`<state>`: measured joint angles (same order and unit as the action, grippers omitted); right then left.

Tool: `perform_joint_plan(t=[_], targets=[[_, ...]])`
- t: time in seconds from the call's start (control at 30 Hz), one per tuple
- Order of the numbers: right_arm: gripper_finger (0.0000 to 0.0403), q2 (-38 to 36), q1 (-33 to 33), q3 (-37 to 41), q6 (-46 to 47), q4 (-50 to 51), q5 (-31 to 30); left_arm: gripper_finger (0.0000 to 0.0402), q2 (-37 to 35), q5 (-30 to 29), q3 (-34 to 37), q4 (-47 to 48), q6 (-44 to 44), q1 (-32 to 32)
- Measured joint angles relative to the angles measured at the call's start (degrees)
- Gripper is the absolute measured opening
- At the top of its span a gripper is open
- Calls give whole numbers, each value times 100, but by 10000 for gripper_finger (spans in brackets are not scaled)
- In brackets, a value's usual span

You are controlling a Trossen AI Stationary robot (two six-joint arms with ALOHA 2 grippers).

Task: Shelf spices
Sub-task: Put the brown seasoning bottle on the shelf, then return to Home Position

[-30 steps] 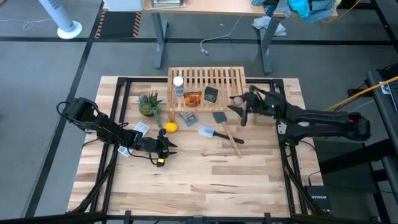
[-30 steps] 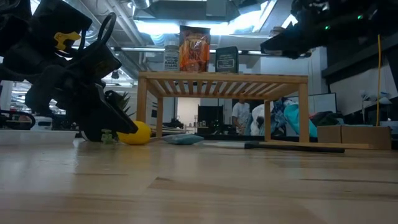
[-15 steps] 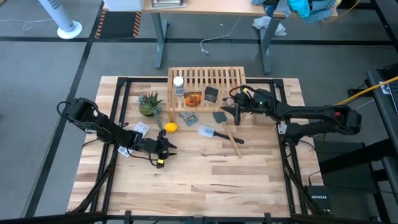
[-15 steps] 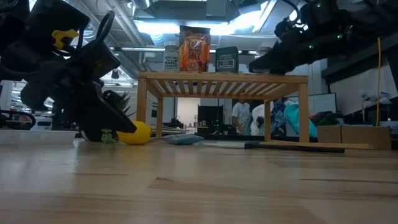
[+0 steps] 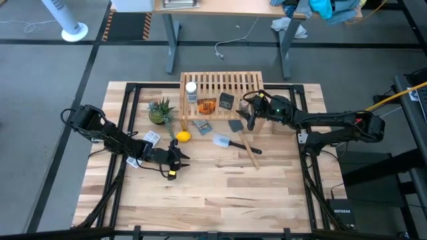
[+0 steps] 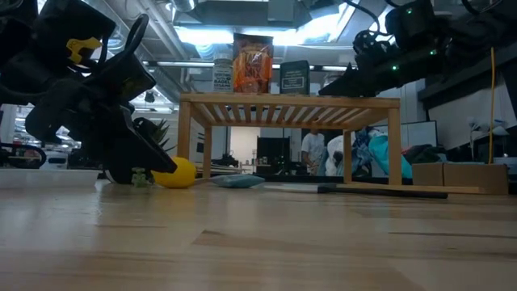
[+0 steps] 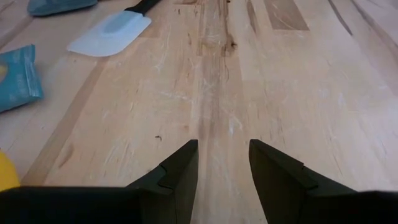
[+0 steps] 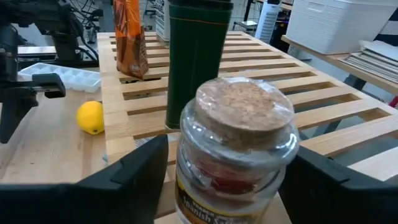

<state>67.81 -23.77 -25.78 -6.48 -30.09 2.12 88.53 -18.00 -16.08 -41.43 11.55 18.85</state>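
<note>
Two fingers of the right gripper [image 5: 248, 107] opening around the cork-topped glass jar [image 8: 235, 147] at the shelf's [image 5: 237, 83] right edge. Resting on the desk [image 5: 220, 187], left gripper [image 5: 175, 160] with fingers spread.

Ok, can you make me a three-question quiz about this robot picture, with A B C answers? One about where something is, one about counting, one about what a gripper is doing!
1. Where is the lemon?
A. On the table, in front of the shelf
B. On top of the shelf
C. In the right gripper

2. How many spices stand on the shelf, clear of the grippers?
A. One
B. Three
C. Five

3. What is the right gripper doing?
A. Lying empty on the table
B. Letting go of the cork-topped glass jar
C. Holding the spatula

Answers: 1 A, the lemon lies on the tabletop. 2 B, the white-capped jar, orange packet and black tin. 3 B, the right wrist view shows its fingers on both sides of the jar.
</note>
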Motion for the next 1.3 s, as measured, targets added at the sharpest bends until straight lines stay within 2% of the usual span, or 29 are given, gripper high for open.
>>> perform_joint_plan(t=[0.2,0.47,0.77,0.9,1.07,1.17,1.3], targets=[[275,-4,11,0,-179,-124,9,137,0,0,0,0,0,0],[276,-56,13,-106,-172,-756,520,137,0,0,0,0,2,0],[277,-730,13,-160,-136,-623,803,137,0,0,0,-17,2,0],[277,-1230,13,-162,-128,-156,968,137,0,0,2,-90,1,-2],[277,-1970,13,-162,-94,989,1476,137,-151,0,2,-194,-239,-2],[277,-2409,17,-162,213,1561,1839,137,-523,0,2,-180,-502,-2],[277,-3093,17,-162,365,2270,2509,137,-1449,0,2,266,-951,33]])
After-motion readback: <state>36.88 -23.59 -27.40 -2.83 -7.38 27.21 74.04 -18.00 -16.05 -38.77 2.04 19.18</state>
